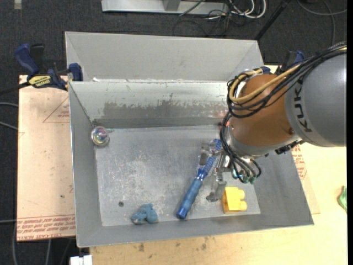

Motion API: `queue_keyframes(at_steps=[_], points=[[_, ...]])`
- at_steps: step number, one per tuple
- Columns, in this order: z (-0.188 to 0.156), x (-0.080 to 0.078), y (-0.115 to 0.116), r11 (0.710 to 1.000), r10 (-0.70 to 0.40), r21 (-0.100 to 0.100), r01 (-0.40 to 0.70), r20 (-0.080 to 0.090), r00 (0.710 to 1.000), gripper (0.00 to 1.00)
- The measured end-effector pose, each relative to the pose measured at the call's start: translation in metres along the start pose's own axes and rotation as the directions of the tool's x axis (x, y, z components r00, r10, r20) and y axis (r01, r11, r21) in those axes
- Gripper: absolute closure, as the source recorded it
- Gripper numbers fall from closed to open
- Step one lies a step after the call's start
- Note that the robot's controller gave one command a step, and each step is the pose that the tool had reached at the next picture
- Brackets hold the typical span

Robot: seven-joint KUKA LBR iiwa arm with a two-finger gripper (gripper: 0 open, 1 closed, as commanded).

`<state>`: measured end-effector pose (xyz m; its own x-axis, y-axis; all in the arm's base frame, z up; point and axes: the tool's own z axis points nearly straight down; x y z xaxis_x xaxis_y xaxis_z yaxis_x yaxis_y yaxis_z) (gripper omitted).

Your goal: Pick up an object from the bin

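Fingers (pixel 216 192) of the gripper (pixel 212 176) are parted and empty, set low at the upper end of the blue brush (pixel 190 195), likely to bracket it.

A grey metal stand base (pixel 160 4) and cables (pixel 242 1) lie on dark carpet floor (pixel 38 21).

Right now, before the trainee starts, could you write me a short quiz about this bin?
1. Fill in: as the camera sees it, the ball lies by the ___ wall of the bin.
2. True or false: the block lies to the right of the brush in the view.
3. How many loose things lie in the bin? A) two B) four C) seven

Key: 1 left; 2 true; 3 B.
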<state>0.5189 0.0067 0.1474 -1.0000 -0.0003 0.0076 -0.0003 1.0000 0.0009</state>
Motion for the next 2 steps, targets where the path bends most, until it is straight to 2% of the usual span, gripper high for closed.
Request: queue_keyframes(at_steps=[1, 2], points=[[0.0760, -0.0613, -0.0199, 0.931, -0.366, 0.003, 0.366, 0.007, 0.930, 0.00], [0.0749, -0.0616, -0.0195, 0.931, -0.366, 0.002, 0.366, 0.008, 0.931, 1.00]])
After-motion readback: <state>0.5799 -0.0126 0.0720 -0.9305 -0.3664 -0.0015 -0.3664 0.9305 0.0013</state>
